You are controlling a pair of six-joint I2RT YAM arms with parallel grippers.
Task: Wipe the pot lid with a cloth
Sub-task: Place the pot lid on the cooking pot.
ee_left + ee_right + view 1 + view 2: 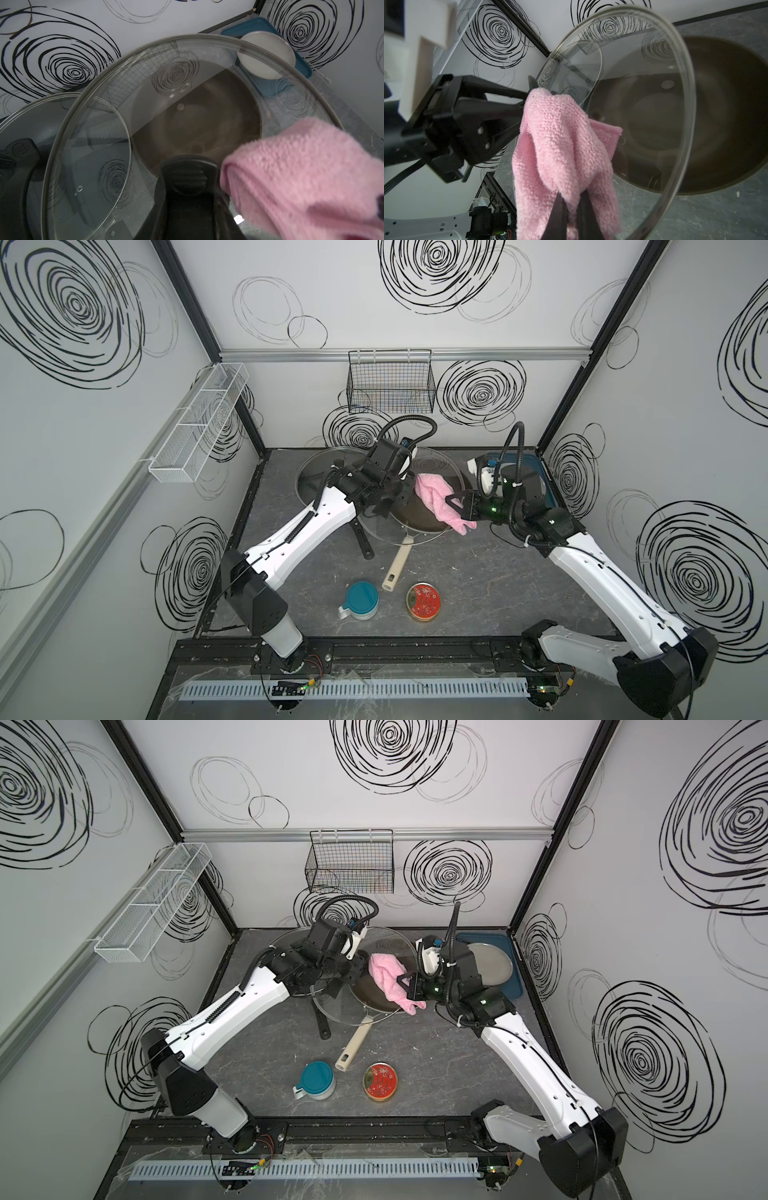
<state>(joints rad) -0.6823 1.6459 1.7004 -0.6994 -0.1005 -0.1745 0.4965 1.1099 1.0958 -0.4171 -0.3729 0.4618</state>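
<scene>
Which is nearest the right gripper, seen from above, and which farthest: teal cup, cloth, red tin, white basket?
1. Cloth, clamped in the right gripper.
2. Red tin, toward the front.
3. Teal cup, left of the tin.
4. White basket, mounted high, far left.

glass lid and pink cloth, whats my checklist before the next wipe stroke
1. Left gripper shut on the black knob of the large clear glass lid: ok.
2. Right gripper shut on the pink terry cloth: ok.
3. Cloth lying against the glass: ok, right beside the knob.
4. Lid tilted and lifted off the brown pan with the beige handle: cannot tell, the lower rim may touch it.
5. Room between the cloth and the left gripper's fingers: not ok, the cloth crowds the knob.
6. Glass wiped clean: cannot tell.
</scene>
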